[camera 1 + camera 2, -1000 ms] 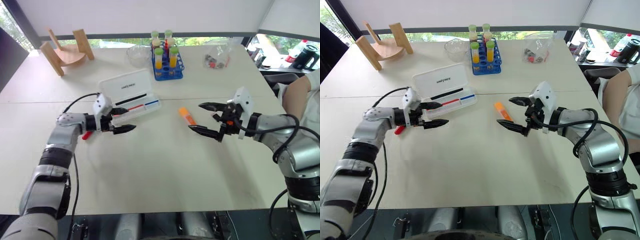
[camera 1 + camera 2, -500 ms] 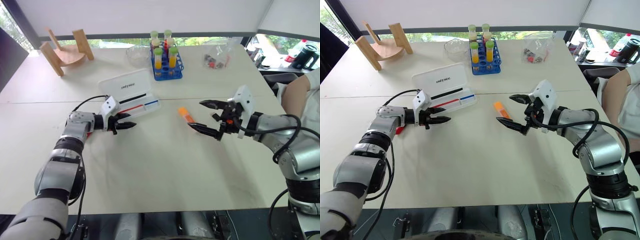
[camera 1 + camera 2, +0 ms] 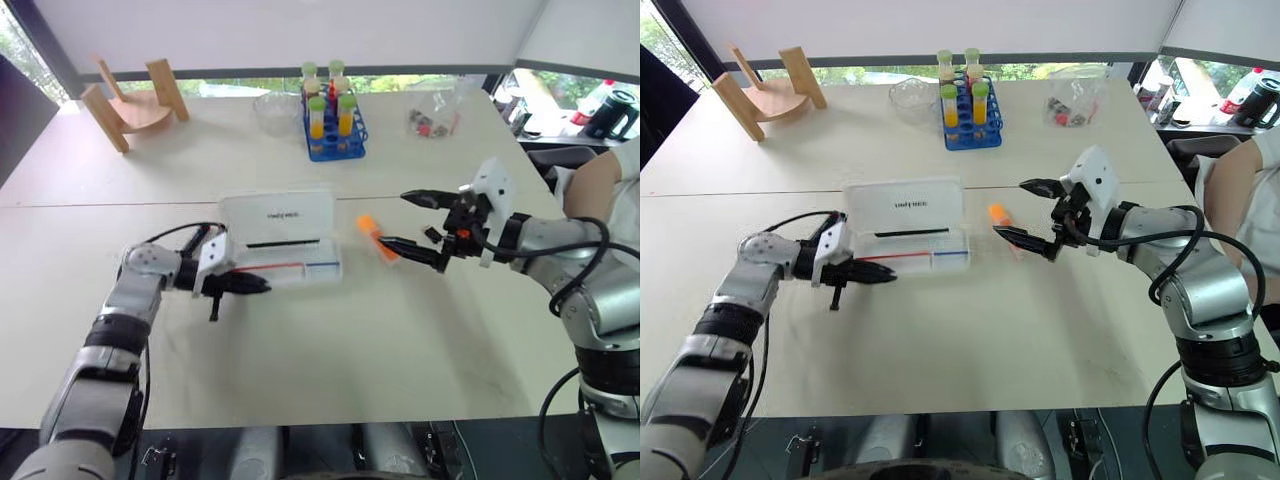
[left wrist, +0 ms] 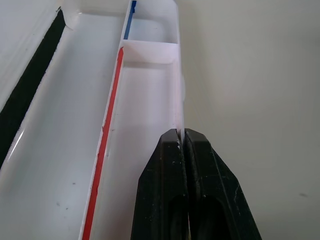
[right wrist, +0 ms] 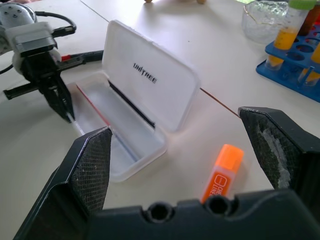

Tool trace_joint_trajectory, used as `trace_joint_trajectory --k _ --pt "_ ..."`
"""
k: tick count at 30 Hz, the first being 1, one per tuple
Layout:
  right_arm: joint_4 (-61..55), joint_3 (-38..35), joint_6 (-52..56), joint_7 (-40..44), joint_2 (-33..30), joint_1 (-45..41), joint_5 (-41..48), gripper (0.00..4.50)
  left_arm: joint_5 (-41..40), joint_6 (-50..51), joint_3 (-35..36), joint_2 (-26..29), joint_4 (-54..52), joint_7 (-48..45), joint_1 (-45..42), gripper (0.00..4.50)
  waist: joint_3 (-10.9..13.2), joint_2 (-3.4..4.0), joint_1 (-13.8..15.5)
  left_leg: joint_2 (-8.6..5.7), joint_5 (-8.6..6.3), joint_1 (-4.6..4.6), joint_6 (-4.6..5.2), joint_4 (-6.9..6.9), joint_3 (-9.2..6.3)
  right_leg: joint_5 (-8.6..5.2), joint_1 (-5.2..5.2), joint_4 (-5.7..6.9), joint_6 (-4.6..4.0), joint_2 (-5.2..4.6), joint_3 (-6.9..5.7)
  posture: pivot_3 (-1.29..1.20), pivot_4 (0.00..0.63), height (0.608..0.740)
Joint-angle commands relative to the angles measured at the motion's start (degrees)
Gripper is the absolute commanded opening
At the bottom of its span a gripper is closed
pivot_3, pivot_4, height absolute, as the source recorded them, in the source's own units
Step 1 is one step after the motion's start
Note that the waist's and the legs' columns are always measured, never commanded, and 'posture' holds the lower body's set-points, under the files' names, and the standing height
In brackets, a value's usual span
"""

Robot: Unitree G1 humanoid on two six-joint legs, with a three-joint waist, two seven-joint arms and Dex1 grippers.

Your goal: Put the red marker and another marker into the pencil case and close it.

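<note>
on the table (image 3: 330,340), open empty pencil case (image 3: 285,262)

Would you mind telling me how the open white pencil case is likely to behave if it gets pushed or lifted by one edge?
The pencil case looks like thin, empty plastic, so probably light and apt to slide on the smooth table. Its raised lid may flap or tip it backward. The left hand pinches just one thin wall, which might flex.

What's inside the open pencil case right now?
The pencil case holds no markers: only thin red and blue stripes along its tray and a divider near one end. The left gripper pinching the front wall leaves that end of the tray in view.
</note>
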Motion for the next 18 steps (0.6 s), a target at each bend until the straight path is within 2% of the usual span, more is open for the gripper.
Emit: trace_joint_trajectory --k 1,10,13,16,18 --pt "-0.3 -0.6 -0.7 0.5 -0.5 -1.4 0.2 4.50 0.1 0.5 -1.8 1.4 -5.4 -0.9 2.6 0.05 0.0 0.00 0.1 -0.01 0.00 0.03 0.00 0.01 0.01 0.00 0.03 0.01 0.00 -0.01 0.00 0.00 0.150 0.740" --pt "0.9 0.5 -1.5 1.5 -0.3 -2.3 -0.6 4.50 1.1 0.2 -2.0 2.6 -7.4 1.9 4.9 0.05 0.0 0.00 0.0 0.00 0.00 0.12 0.00 0.00 0.03 0.00 0.07 0.03 0.00 0.00 0.00 0.00 0.150 0.740" --pt "1.1 0.9 -1.7 1.6 -0.2 -2.5 -0.6 4.50 0.8 1.2 -1.7 3.1 -8.3 2.7 5.2 0.92 0.0 0.00 -0.1 0.00 0.00 0.15 0.00 0.01 0.03 0.00 0.09 0.05 0.00 0.00 0.00 0.00 0.150 0.740" --pt "1.3 1.1 -2.0 1.9 -0.2 -2.5 -0.8 4.50 -1.1 4.0 -0.4 3.8 -11.5 3.6 6.0 2.36 0.0 0.00 -0.1 0.00 0.00 0.15 0.00 0.01 0.03 0.00 0.09 0.06 0.00 0.01 0.00 0.00 0.150 0.740" --pt "1.6 1.5 -2.2 2.2 0.0 -2.7 -0.9 4.50 -4.4 7.2 3.3 5.0 -17.4 6.0 7.3 3.44 0.0 0.00 -0.2 0.00 0.00 0.15 0.00 0.01 0.02 0.00 0.08 0.07 0.00 0.01 0.01 0.00 0.150 0.740"
